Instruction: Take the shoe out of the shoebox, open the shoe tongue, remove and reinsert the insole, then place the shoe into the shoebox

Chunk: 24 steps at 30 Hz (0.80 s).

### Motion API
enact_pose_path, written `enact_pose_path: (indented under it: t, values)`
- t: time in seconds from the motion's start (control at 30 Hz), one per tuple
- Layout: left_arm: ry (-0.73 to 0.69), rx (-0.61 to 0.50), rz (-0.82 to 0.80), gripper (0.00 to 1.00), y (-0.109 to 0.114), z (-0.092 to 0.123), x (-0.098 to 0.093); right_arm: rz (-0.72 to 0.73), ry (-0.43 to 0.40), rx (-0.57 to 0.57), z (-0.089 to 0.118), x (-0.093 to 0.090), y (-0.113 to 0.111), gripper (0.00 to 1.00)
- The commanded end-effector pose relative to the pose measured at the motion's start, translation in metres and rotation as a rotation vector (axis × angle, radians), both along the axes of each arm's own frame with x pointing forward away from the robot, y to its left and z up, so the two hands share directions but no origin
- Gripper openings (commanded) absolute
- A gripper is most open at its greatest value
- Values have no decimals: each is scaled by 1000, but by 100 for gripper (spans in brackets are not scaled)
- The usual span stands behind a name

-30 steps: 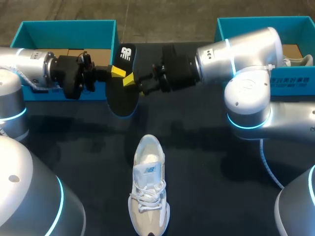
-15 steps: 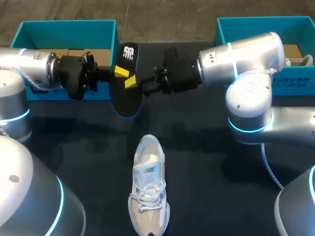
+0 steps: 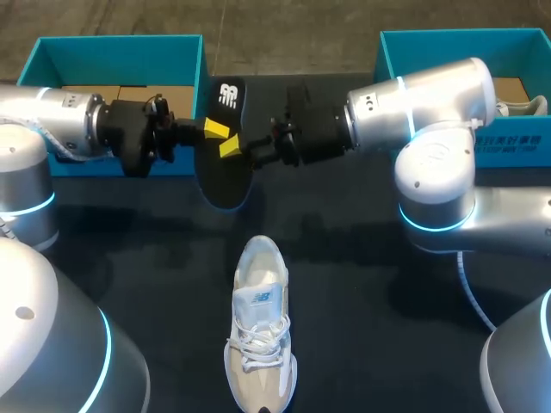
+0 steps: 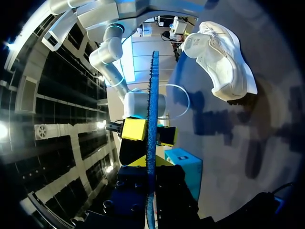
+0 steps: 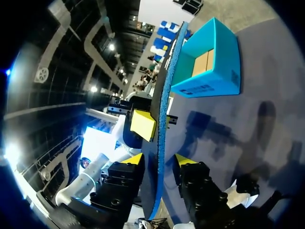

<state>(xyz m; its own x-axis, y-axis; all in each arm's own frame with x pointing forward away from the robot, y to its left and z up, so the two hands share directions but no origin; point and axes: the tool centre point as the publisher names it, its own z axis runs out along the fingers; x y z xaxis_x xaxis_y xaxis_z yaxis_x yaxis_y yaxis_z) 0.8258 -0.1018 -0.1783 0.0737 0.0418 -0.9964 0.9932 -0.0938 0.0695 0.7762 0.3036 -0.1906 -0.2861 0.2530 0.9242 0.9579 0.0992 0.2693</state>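
A black insole (image 3: 222,146) with a blue underside hangs on edge above the table's far middle. My left gripper (image 3: 212,131) comes in from the left and is shut on it; in the left wrist view the insole (image 4: 152,95) runs edge-on between its tips (image 4: 151,164). My right gripper (image 3: 237,150) faces it from the right. In the right wrist view its fingers (image 5: 159,162) straddle the insole (image 5: 164,95), with a gap still showing on one side. The white shoe (image 3: 258,331) lies on the table near the front, toe toward me.
A teal shoebox (image 3: 120,47) stands at the far left behind my left arm. A second teal shoebox (image 3: 465,43) stands at the far right behind my right arm. The dark table between the shoe and the insole is bare.
The insole and my left gripper have shifted slightly to the right. My right gripper's fingers have narrowed around the insole.
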Motion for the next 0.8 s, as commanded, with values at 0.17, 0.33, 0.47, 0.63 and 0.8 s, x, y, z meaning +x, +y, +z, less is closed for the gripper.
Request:
enact_pose_path:
  t: [0.17, 0.33, 0.47, 0.63, 0.8]
  values:
    - [0, -1, 7, 0, -2, -1, -3, -1, -3, -2, 3, 0, -1, 33]
    - [4, -1, 10, 0, -2, -2, -3, 3, -11, -3, 6, -1, -2, 13]
    - [6, -3, 13, 0, -1, -2, -3, 0, -16, 4, 7, -1, -3, 0]
    - [9, 1, 12, 0, -1, -3, -3, 2, -19, 9, 6, -1, -2, 0]
    - [29, 15, -9, 100, -1, -3, -4, -9, -31, 16, 6, -2, -3, 0]
